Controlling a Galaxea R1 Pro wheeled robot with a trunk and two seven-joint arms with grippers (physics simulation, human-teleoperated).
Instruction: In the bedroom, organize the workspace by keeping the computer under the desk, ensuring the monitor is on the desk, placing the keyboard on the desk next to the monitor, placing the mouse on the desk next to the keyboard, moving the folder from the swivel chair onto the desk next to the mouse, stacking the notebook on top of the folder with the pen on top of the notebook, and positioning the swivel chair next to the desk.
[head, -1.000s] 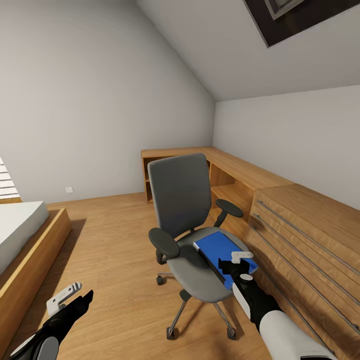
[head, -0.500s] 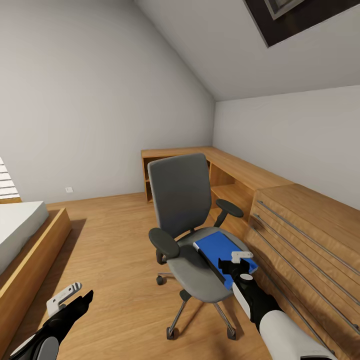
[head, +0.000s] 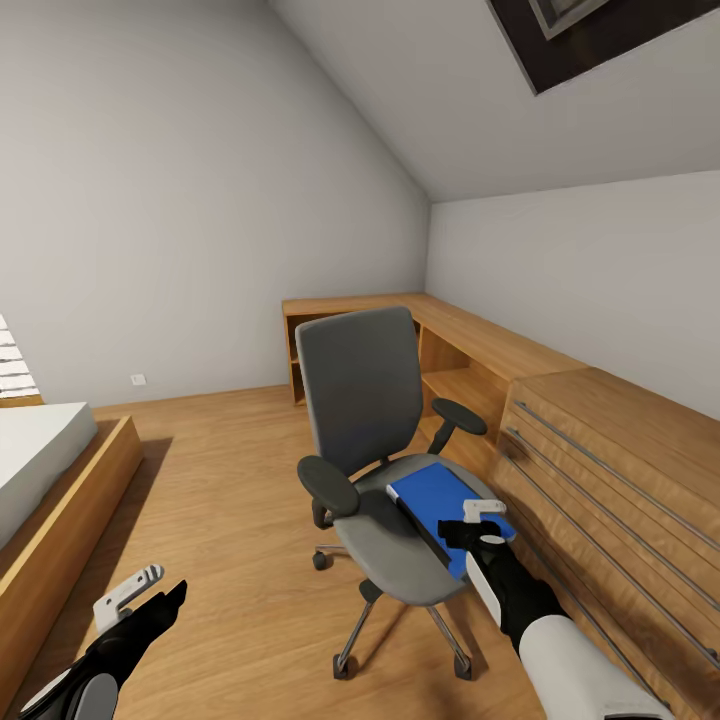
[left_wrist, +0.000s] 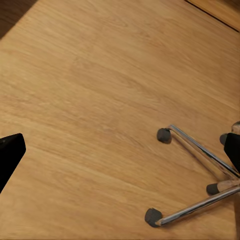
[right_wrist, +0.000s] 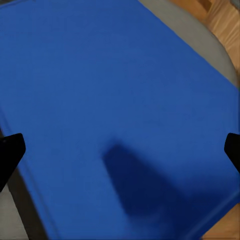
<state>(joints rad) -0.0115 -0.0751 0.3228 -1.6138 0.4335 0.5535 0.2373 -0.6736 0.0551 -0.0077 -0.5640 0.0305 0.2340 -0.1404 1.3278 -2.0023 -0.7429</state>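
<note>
A grey swivel chair (head: 365, 420) stands in the middle of the room in the head view. On its seat lies a blue folder (head: 437, 495). My right gripper (head: 470, 530) hovers just above the folder's near edge, open. In the right wrist view the folder (right_wrist: 115, 90) spans the space between the two black fingertips (right_wrist: 10, 152), which stand wide apart with the gripper's shadow on the cover. My left gripper (head: 140, 600) hangs low at the left over the floor, open and holding nothing. The chair's base legs (left_wrist: 200, 150) and casters appear in the left wrist view.
A wooden drawer unit (head: 620, 470) stands close to the chair's right. A low wooden shelf bench (head: 440, 340) runs along the far walls. A bed (head: 50, 480) in a wooden frame is at the left. Open wood floor (head: 230, 500) lies between bed and chair.
My right forearm has shifted slightly, with the gripper staying over the folder's near edge. The left arm, chair and folder have not moved.
</note>
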